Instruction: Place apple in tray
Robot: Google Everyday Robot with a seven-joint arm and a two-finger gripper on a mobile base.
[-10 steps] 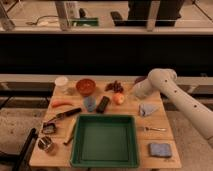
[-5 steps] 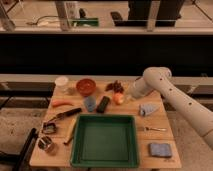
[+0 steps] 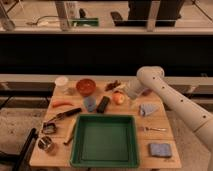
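The apple [image 3: 118,98] is a small orange-yellow fruit with a reddish blush, lying on the wooden table [image 3: 60,145] just behind the tray. The tray [image 3: 105,140] is large, green and rimmed, at the front middle of the table, with nothing in it. My gripper [image 3: 126,91] is at the end of the white arm that comes in from the right. It hangs just right of and slightly behind the apple, very close to it.
An orange-red bowl [image 3: 85,86], a white cup [image 3: 61,81], a long orange carrot-like item [image 3: 62,104], a blue cup [image 3: 89,103] and a black object [image 3: 103,104] are at the back. A blue cloth [image 3: 147,109], a fork [image 3: 152,129] and a blue sponge [image 3: 159,149] lie right; utensils left.
The arm has moved slightly left, with the gripper still just beside the apple. The objects have not moved.
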